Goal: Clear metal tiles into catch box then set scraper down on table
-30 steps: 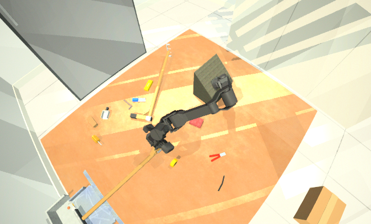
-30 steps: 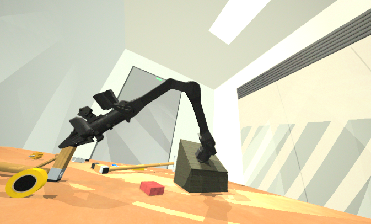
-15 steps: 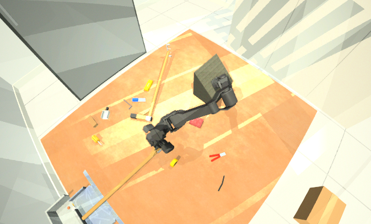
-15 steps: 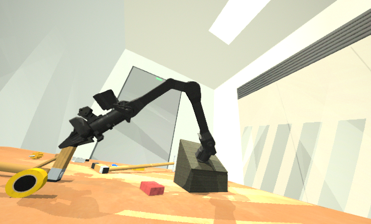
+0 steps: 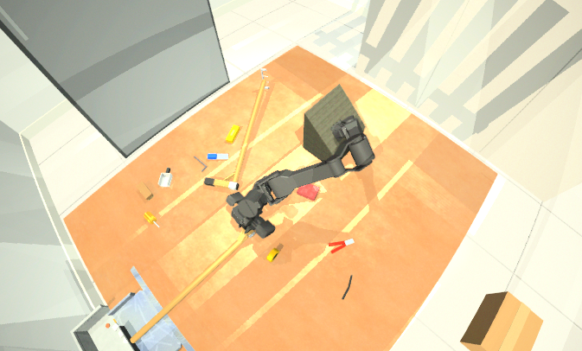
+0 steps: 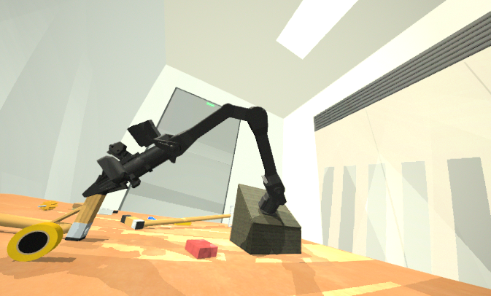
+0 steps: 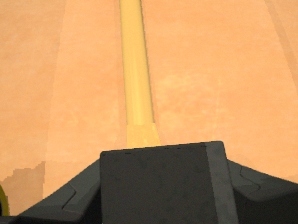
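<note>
Well beyond the gripper [image 5: 248, 232] [image 6: 93, 190] [image 7: 149, 156], the catch box [image 5: 85, 321], cut off by the top view's lower edge, has a small orange thing inside. Beside it, the scraper's dark blade [image 5: 128, 333] is at the bench plate's [image 5: 150, 315] box end; whether any tiles remain there is unclear. The scraper [image 5: 188, 292] [image 6: 93, 207] [image 7: 137, 75] reaches back to the gripper, clamped on its wooden grip. The exterior view shows the grip's metal foot [image 6: 79, 230], which the wrist view hides.

Long wooden scraper [image 5: 193, 285] [image 6: 90, 209] [image 7: 137, 75], angled grip end, dark blade at steel plate's [image 5: 147, 311] box [image 5: 94, 327] end.
</note>
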Robot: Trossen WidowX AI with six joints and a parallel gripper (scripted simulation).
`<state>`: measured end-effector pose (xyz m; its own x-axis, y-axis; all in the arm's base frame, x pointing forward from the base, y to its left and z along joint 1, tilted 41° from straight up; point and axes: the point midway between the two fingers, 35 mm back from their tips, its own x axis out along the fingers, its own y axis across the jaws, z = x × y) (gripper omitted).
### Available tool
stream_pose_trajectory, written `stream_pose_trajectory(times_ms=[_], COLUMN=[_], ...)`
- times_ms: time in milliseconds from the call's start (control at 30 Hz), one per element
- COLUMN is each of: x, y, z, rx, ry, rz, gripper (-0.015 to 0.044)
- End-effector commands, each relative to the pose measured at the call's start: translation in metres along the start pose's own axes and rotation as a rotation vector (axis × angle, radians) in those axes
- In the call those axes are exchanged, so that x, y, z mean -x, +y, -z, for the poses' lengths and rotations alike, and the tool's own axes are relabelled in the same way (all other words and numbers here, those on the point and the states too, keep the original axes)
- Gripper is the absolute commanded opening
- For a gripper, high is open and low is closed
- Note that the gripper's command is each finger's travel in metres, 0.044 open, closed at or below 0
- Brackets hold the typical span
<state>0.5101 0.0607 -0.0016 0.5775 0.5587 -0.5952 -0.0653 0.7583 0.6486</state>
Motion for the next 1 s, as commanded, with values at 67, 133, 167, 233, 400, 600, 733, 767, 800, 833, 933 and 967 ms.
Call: stream_pose_trajectory(times_ms=[67, 133, 167, 233, 400, 600, 733, 767, 800, 833, 933, 967], x=[0.01, 0.012, 0.013, 0.014, 0.019, 0.025, 0.029, 0.03, 0.031, 0.032, 0.035, 0.036], y=[0.0, 0.0, -0.001, -0.001, -0.001, -0.001, -0.002, -0.002, -0.002, -0.002, -0.002, -0.002], z=[0.004, 0.006, 0.007, 0.009, 0.014, 0.02, 0.024, 0.025, 0.026, 0.027, 0.03, 0.031], rx=[0.0, 0.0, 0.0, 0.0, -0.001, -0.001, -0.001, -0.001, -0.001, -0.001, -0.001, -0.001], ry=[-0.005, -0.005, -0.005, -0.005, -0.005, -0.006, -0.006, -0.006, -0.006, -0.006, -0.006, -0.006], rz=[0.001, 0.001, 0.001, 0.001, 0.001, 0.002, 0.002, 0.002, 0.002, 0.002, 0.002, 0.003], gripper=[0.0, 0.0, 0.0, 0.0, 0.0, 0.0, 0.0, 0.0, 0.0, 0.0, 0.0, 0.0])
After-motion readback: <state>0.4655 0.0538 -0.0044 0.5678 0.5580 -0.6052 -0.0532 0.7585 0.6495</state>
